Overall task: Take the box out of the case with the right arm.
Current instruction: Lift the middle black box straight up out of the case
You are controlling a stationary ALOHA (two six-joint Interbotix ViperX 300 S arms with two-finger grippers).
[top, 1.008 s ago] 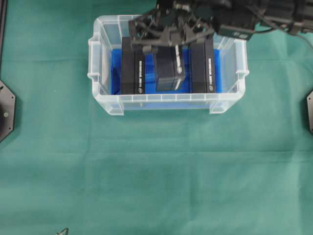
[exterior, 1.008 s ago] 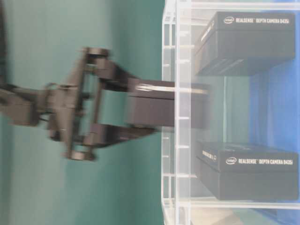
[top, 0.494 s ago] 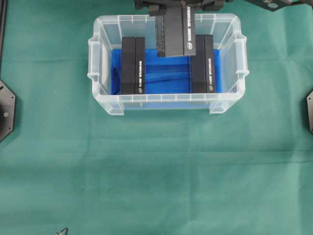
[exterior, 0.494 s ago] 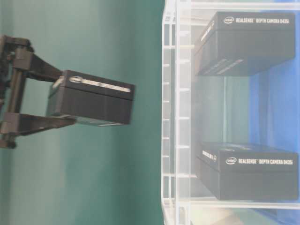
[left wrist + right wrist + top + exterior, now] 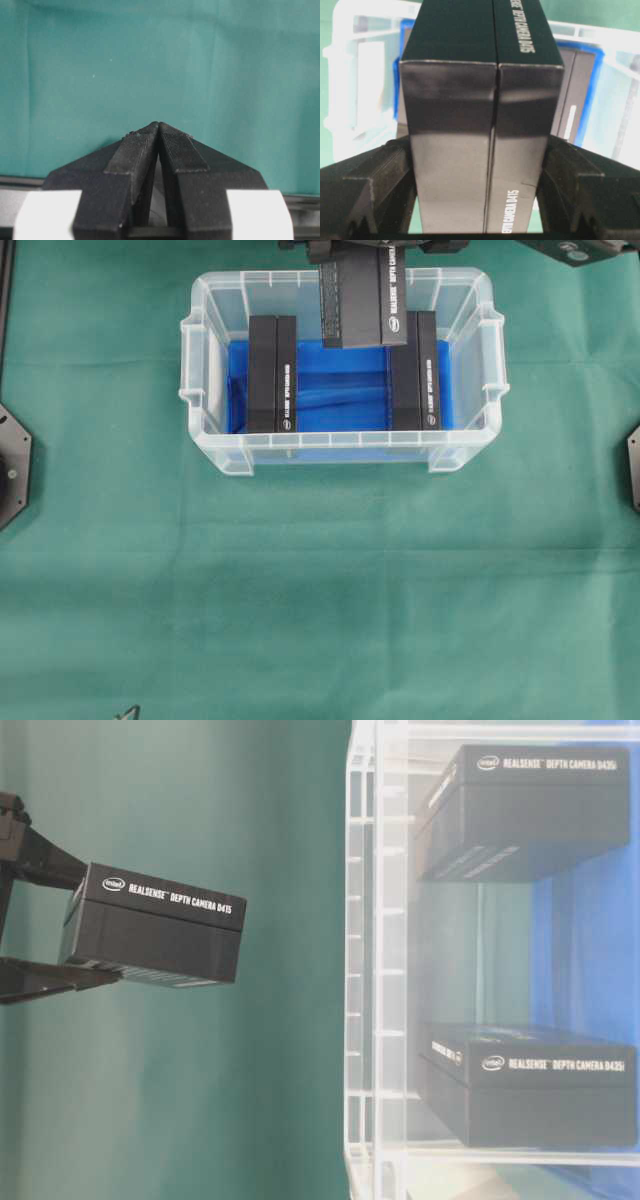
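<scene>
The case (image 5: pixel 340 452) is a clear plastic bin with a blue sheet on its floor, standing on the green cloth. My right gripper (image 5: pixel 477 185) is shut on a black camera box (image 5: pixel 362 300), one finger on each long side. It holds the box tilted in the air above the case's back rim. In the table-level view the box (image 5: pixel 155 925) is well apart from the case wall (image 5: pixel 375 970), between the gripper's fingers (image 5: pixel 45 870). My left gripper (image 5: pixel 158 125) is shut and empty over bare green cloth.
Two more black boxes stay in the case, one on the left (image 5: pixel 272 375) and one on the right (image 5: pixel 415 375), with a blue gap between them. Black mounts sit at the left (image 5: pixel 12 465) and right (image 5: pixel 633 470) table edges.
The right gripper has lifted the middle box out from between the other two and carried it up and back past the case rim. The other two boxes have not moved.
</scene>
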